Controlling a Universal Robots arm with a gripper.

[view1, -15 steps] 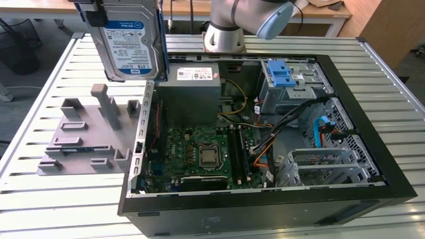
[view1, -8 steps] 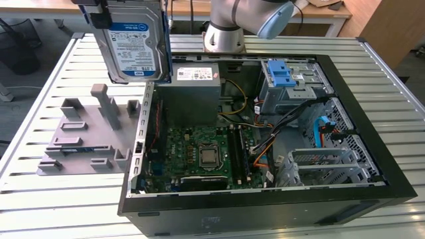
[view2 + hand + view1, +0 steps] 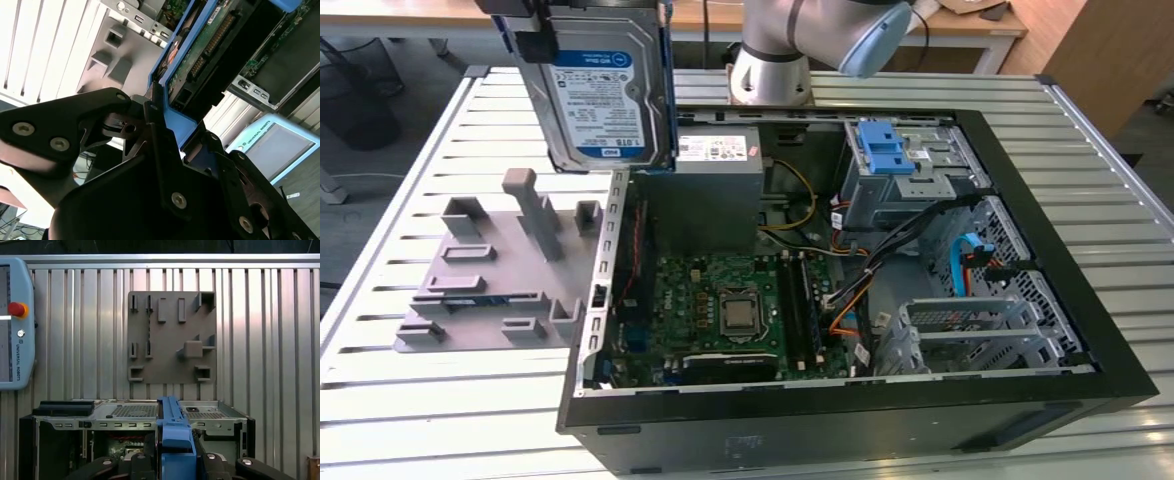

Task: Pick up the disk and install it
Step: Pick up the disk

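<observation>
Gripper (image 3: 155,102) clamped on the blue rail of the disk (image 3: 603,90). Disk hangs upright, label showing, in the air over the edge of the computer case (image 3: 1067,300) on the exterior view's left, clear of the table (image 3: 400,420).

Judgement: carry step. The hold is on a thin rail edge, so slow travel, no swing, disk squared to the drive cage (image 3: 894,165).

Around: power supply (image 3: 716,165) just below the disk. Loose cables (image 3: 907,240) beside the cage could snag. Grey holder (image 3: 480,270) lies beside the case.
</observation>
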